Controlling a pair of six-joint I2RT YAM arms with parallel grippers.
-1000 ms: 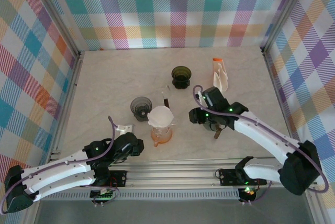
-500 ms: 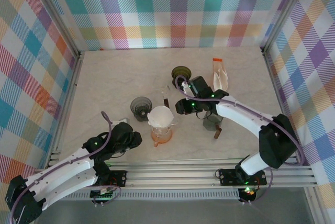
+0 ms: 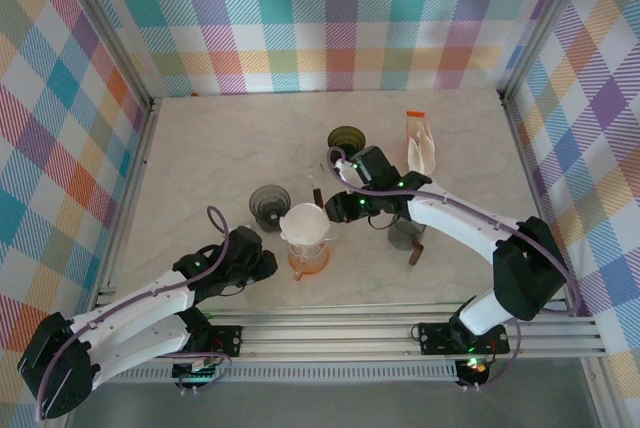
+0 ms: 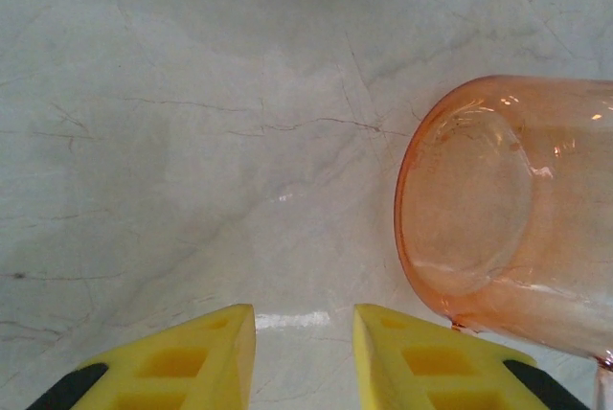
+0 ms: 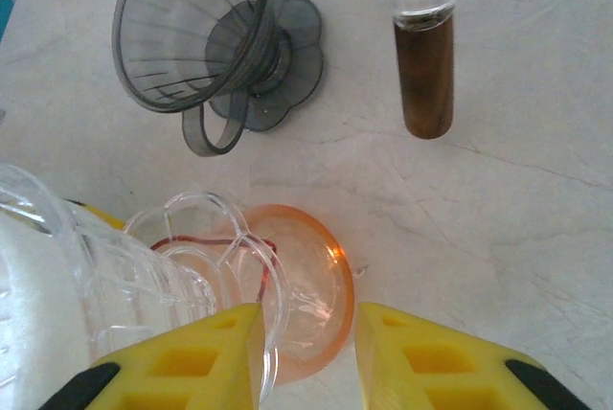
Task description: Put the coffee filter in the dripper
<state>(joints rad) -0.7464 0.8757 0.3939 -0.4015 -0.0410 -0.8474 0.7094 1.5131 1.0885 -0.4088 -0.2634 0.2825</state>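
Right gripper (image 5: pixel 305 324) has come left, near the coffee filter (image 3: pixel 305 218) in the clear dripper (image 5: pixel 182 257); it and the left gripper (image 4: pixel 302 319) stand open and empty, so touch the paper gently

Three coffee drippers stand on the pale marbled table (image 3: pixel 200 148): a clear dripper (image 5: pixel 172 276) seated on the one orange glass carafe (image 4: pixel 508 199), a smoky grey dripper (image 5: pixel 192 32) and a dark green dripper (image 3: pixel 347 145). There is one white paper filter (image 3: pixel 305 218) inside the clear dripper, one clear utensil (image 5: pixel 424 56) with a brown handle, and one white packet with an orange top (image 3: pixel 420 143). One more grey object (image 3: pixel 405 236) and one small brown piece (image 3: pixel 416 254) sit partly covered by the right arm (image 3: pixel 470 233), too hidden to name.
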